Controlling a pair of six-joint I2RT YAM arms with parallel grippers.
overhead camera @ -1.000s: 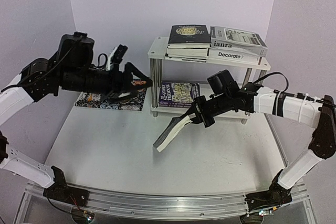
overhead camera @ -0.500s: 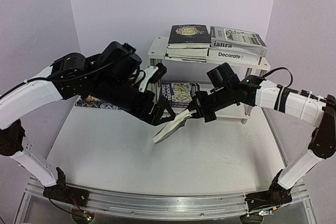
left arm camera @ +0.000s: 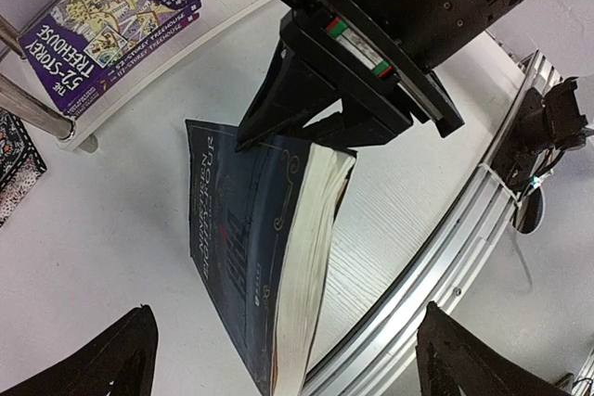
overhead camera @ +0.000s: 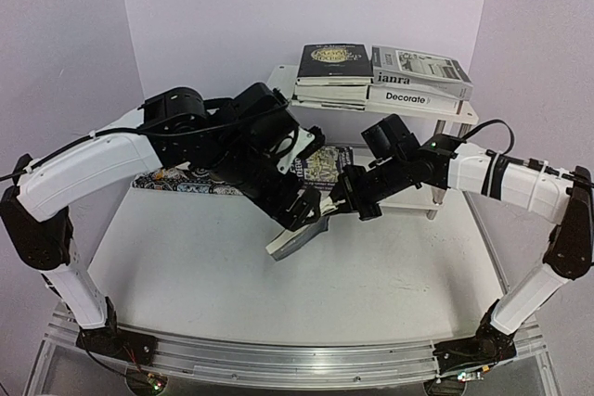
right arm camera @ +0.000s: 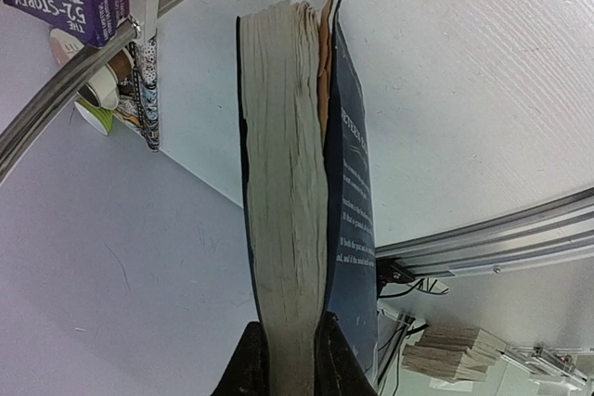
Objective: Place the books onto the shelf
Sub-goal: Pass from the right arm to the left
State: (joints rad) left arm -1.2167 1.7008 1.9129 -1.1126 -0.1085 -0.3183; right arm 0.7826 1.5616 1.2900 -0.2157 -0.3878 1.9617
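Thick dark-blue paperback book (left arm camera: 255, 257) hangs tilted over the white table (overhead camera: 186, 257), just in front of the white two-tier chrome-legged shelf (overhead camera: 275, 92). The right gripper (overhead camera: 345, 201) pinches its upper end. The long axis slopes down-left toward the left gripper (overhead camera: 308, 212), which is spread wide and still short of the book.

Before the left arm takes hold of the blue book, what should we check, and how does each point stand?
1. Right gripper clamped on the blue book: ok.
2. Left gripper open, with the book between its fingers: not ok, it is open but still short of the book.
3. Book's cover lying flat on the pages: not ok, it gapes.
4. Book's low corner clear of the table: cannot tell.
5. Free room on the lower board of the shelf: cannot tell, mostly hidden.
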